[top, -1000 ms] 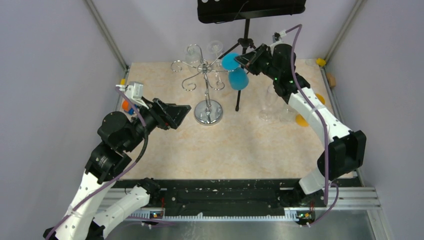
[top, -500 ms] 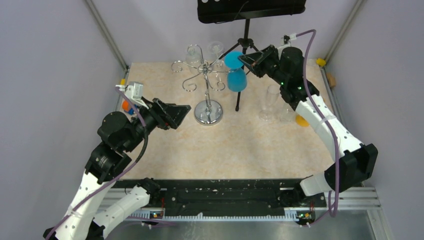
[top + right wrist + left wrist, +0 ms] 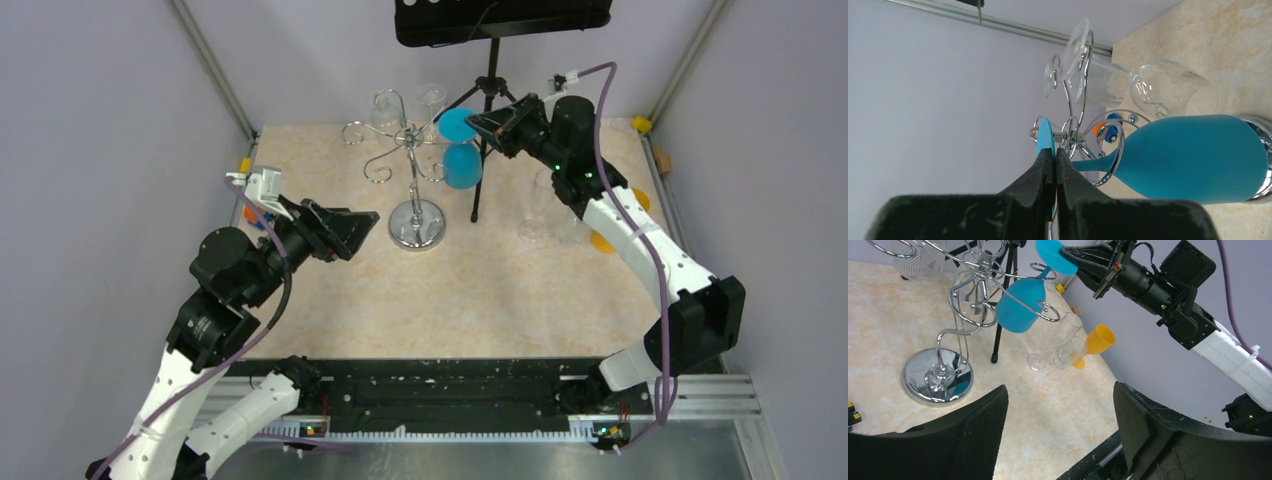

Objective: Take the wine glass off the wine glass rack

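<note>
The blue wine glass point(image 3: 462, 166) hangs upside down, its stem lying in a curled hook arm of the chrome wine glass rack point(image 3: 417, 225). My right gripper point(image 3: 478, 121) is shut on the edge of the glass's round foot point(image 3: 1045, 137). In the right wrist view the stem passes through a chrome loop point(image 3: 1110, 152) and the bowl point(image 3: 1193, 160) points right. The left wrist view shows the bowl point(image 3: 1018, 305) under the rack's arms and the rack's base point(image 3: 938, 377). My left gripper point(image 3: 350, 230) hovers open and empty left of that base, above bare table point(image 3: 1060, 395).
A black tripod stand point(image 3: 487, 100) rises just behind the blue glass. Two clear glasses point(image 3: 385, 105) hang on the rack's far side. Clear glasses point(image 3: 535, 215) and an orange glass point(image 3: 603, 240) stand on the table at the right, under my right arm.
My right gripper, with the blue glass's foot in it, has shifted a little left toward the rack's post, and the bowl has swung left with it. The left arm has barely moved.
</note>
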You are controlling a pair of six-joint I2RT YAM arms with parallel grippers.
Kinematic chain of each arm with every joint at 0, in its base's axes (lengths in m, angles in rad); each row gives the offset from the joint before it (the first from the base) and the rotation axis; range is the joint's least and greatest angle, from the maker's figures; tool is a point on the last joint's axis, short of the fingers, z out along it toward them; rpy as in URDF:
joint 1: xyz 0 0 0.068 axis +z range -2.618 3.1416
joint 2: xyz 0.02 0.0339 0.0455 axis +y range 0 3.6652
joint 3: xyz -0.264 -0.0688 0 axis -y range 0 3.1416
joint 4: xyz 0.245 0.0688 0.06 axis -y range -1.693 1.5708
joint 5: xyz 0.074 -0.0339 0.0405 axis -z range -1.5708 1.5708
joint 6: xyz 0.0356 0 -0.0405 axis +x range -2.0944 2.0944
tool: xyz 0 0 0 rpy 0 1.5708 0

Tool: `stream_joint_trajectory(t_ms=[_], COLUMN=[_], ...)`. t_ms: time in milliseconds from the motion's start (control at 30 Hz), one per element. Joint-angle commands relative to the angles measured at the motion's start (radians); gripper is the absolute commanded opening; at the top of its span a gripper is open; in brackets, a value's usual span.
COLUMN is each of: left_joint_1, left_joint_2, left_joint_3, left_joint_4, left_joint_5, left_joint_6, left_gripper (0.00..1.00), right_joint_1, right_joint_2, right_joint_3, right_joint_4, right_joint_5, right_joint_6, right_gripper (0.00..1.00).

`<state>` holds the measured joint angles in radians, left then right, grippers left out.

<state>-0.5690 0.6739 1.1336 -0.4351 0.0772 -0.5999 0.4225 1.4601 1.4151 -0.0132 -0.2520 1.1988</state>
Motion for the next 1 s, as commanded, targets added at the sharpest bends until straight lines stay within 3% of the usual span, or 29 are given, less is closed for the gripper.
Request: stream_joint_trajectory(t_ms=[0, 467, 767, 967], left_joint_1=[0.002, 0.002, 0.001, 0.002], left_joint_2=[-0.011, -0.01, -0.008, -0.004], left_joint_3=[0.018, 0.029, 0.033, 0.046], left_joint_4=[0.007, -0.007, -0.007, -0.009], left_joint_5=[-0.012, -0.015, 0.001, 0.023], left_joint_6=[0.003, 0.027, 0.028, 0.028], left_gripper=[0.8, 0.8, 0.8, 0.81], right_joint_1=[0.024, 0.032, 0.032, 0.018], right_joint_2=[0.036, 0.11, 0.034, -0.048], right_joint_3=[0.044, 0.031, -0.079, -0.11], right_joint_4=[0.08, 0.346, 0.412, 0.36], right_joint_5=[-0.032, 0.031, 0.208, 0.302], right_joint_6=[0.031, 0.071, 0.07, 0.034], right_gripper=[0.0, 0.0, 0.0, 0.0])
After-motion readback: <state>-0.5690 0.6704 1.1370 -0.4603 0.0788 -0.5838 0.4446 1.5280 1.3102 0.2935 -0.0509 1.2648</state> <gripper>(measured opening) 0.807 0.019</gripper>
